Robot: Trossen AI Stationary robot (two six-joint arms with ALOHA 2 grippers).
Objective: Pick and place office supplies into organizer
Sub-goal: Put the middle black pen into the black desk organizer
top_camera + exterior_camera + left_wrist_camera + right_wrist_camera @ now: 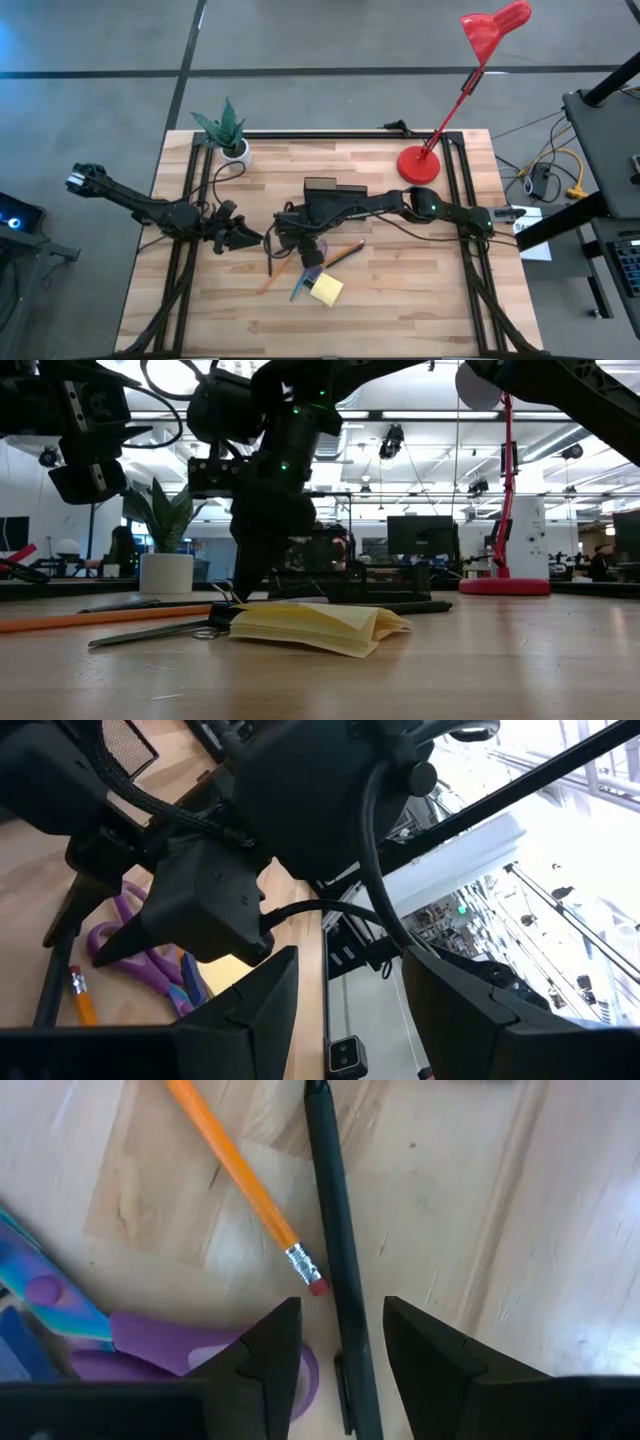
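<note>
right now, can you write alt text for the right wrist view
The right end effector hangs open just above a wooden table, its two dark fingers either side of a thin black pen. An orange pencil lies at an angle beside the pen, and purple-handled scissors lie nearby.

Both arms are dark, near-black, built of slim jointed links with black cables looping along them. The left arm [140, 203] ends at a pale silver-white block at the left of the high view. The right arm [430, 208] carries small green lights near its joints. The gripper fingers [262, 1370] are matte black, angular, faceted wedges.
</note>
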